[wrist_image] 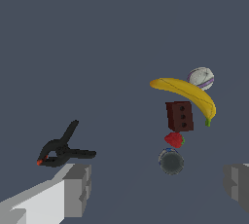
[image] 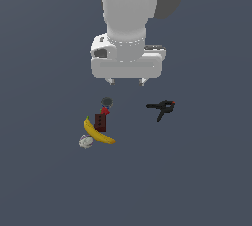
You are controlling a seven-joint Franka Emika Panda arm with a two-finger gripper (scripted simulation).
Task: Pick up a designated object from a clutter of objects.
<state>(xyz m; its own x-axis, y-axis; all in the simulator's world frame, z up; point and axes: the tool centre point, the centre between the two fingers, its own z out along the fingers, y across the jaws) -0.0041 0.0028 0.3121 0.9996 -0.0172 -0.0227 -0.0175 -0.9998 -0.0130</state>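
The designated object is a small round can (image: 107,102) with a dark grey top, at the far end of the clutter; it also shows in the wrist view (wrist_image: 171,161). A tiny red strawberry-like piece (wrist_image: 174,140) touches it, then a dark red-brown block (wrist_image: 180,116), a yellow banana (wrist_image: 187,95) and a whitish lump (wrist_image: 201,78). My gripper (image: 127,81) hangs open and empty well above the floor, above and toward the exterior view's right of the can. Its fingers (wrist_image: 78,189) stand wide apart in the wrist view.
A black clamp with orange tips (image: 161,107) lies apart on the exterior view's right of the clutter, and shows in the wrist view (wrist_image: 61,149). In the exterior view the banana (image: 98,132), block (image: 101,121) and lump (image: 85,141) lie together on the dark grey floor.
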